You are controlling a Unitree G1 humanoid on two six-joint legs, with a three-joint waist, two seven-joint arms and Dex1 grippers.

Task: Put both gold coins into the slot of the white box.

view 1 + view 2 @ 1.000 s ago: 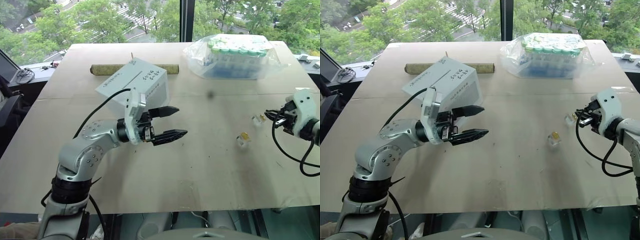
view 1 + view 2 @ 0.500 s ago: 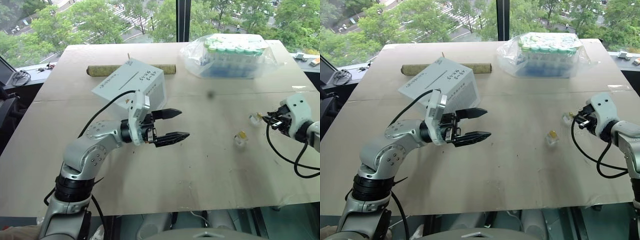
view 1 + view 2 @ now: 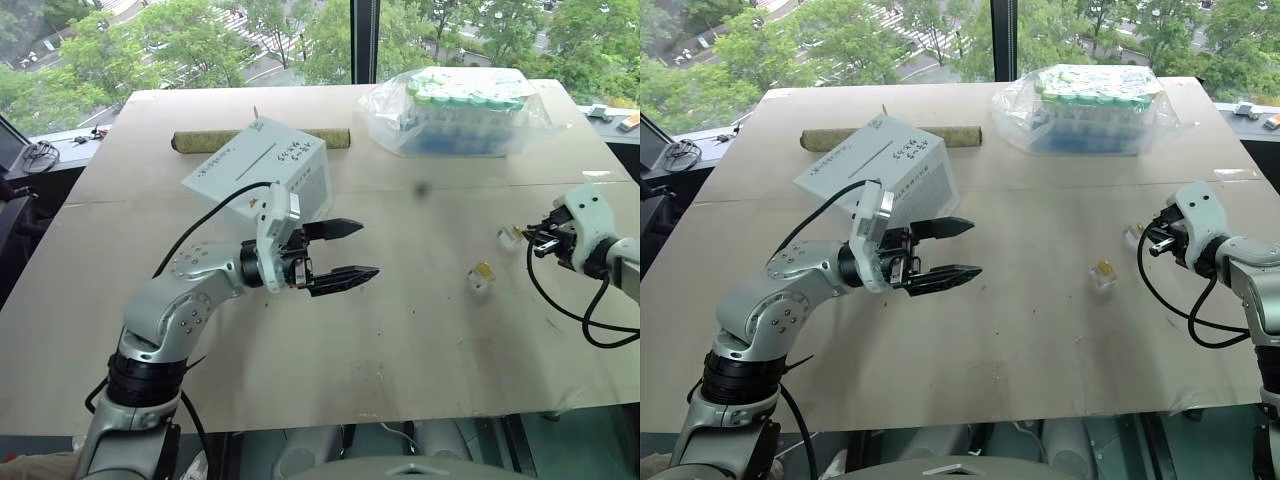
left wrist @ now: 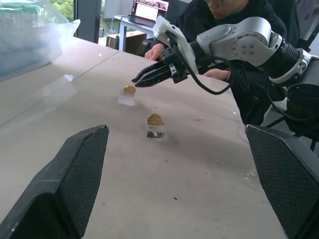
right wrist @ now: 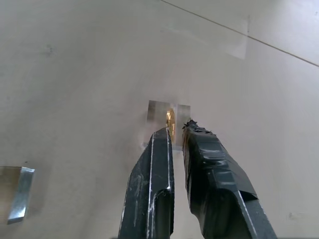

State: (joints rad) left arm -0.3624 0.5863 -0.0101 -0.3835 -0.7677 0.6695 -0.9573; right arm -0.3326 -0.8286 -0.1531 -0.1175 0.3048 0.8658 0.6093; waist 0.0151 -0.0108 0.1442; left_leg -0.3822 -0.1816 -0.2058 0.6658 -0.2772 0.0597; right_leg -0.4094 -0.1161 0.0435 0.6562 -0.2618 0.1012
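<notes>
Right wrist: coin (image 5: 170, 119) just beyond jaws

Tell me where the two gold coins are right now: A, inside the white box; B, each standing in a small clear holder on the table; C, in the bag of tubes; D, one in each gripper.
B: both gold coins stand upright in clear holders on the table.

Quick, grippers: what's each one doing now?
Left gripper: open, empty.
Right gripper: nearly shut, tips at a gold coin, nothing lifted yet.

Head stereo pair overlooking table (image 3: 420, 330), wrist cameras close
</notes>
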